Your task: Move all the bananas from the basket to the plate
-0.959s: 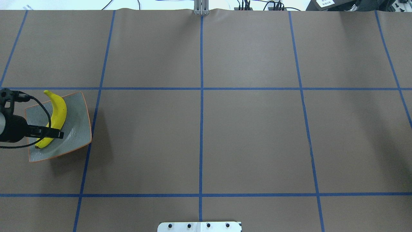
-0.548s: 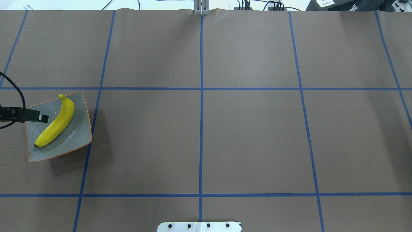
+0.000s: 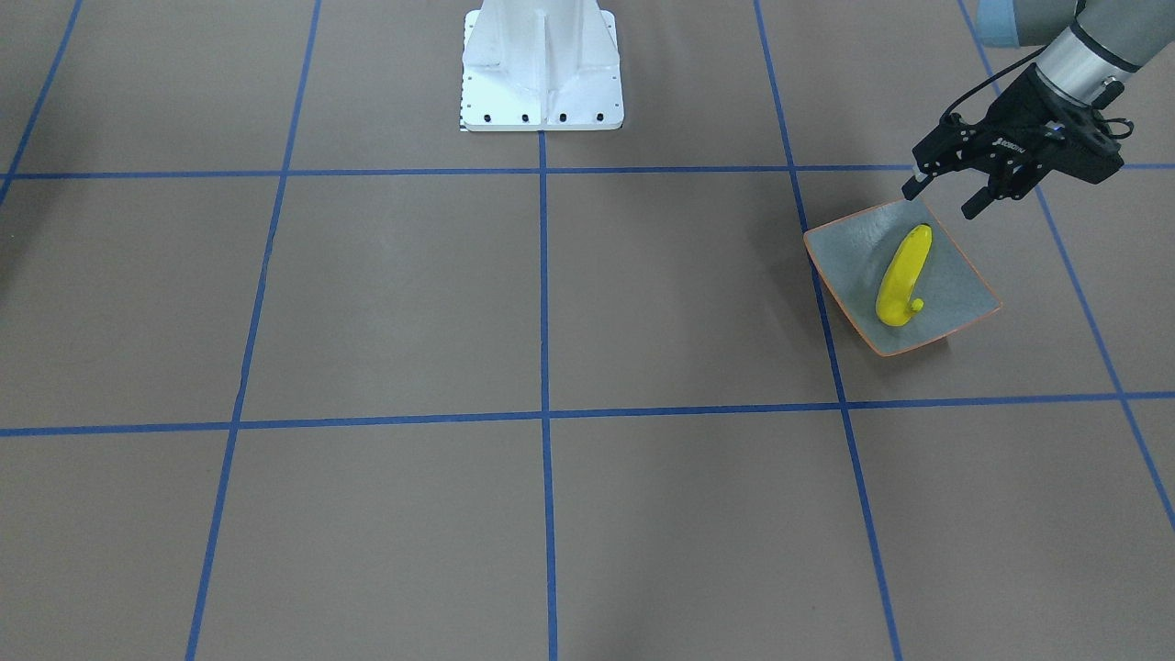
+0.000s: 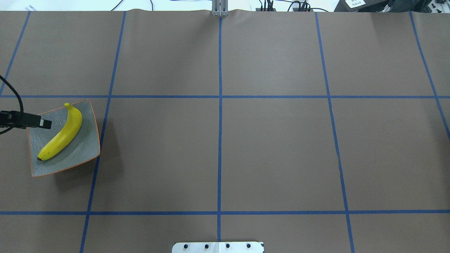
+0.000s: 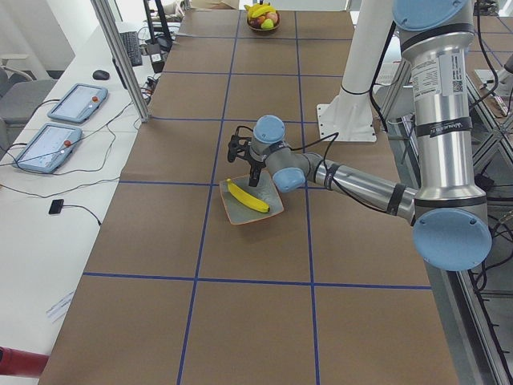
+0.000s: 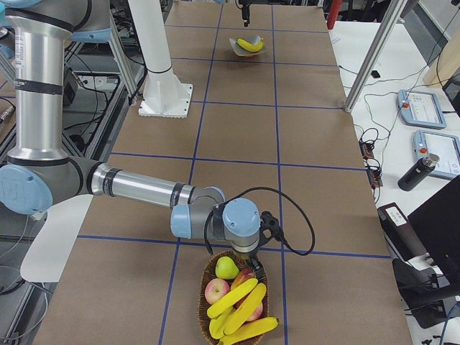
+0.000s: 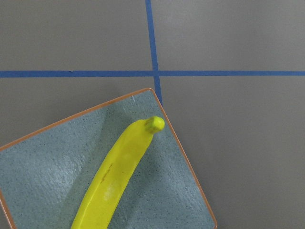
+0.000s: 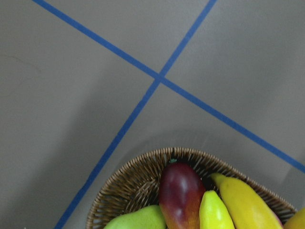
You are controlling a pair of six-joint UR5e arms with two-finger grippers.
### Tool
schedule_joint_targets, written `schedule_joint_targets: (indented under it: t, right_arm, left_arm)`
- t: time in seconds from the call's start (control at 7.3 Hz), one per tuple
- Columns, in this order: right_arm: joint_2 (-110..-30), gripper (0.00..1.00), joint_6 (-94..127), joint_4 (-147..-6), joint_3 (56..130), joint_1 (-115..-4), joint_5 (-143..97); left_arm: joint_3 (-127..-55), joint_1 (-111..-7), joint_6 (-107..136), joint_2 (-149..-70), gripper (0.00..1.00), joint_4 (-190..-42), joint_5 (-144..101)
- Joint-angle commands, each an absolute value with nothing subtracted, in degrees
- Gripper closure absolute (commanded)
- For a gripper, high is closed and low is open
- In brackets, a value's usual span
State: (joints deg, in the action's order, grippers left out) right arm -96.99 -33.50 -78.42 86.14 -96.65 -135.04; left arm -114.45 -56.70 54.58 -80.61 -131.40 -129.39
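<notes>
On blue-gridded brown table (image 3: 367,303), left end effector (image 3: 940,202) agape, empty, by plate (image 3: 849,252); right end effector (image 6: 251,255) agape, empty, above fruit basket.

a robotics lab. blue tape (image 4: 219,140) grids the brown table (image 4: 281,147); teach pendants (image 5: 78,103) (two) lie on a side bench (image 5: 32,241).

Bright yellow banana (image 4: 61,135), speckled grey-green plate (image 4: 84,147) with thin orange rim, brown table (image 4: 274,151) with blue grid lines, tan woven basket (image 8: 138,183).
</notes>
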Motion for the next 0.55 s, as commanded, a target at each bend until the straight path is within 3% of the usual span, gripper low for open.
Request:
schedule_joint_targets:
  t: [0.0, 0.27, 0.41]
  right_arm:
    - [-96.6, 0.02, -33.9, -77.0, 79.8, -99.7, -135.1]
    - [-95.9, 0.02, -33.4, -65.6, 71.8, -99.7, -134.6]
    - [-96.3, 0.04, -33.4, -64.3, 71.9, -99.7, -134.6]
  left_arm:
    - [-114.6, -56.8, 54.5, -81.2, 0.00, -131.5, -129.3]
    - [-114.9, -56.8, 54.5, -81.2, 0.00, -131.5, -129.3]
    - [-115.0, -56.8, 54.5, -81.2, 0.00, -131.6, -129.3]
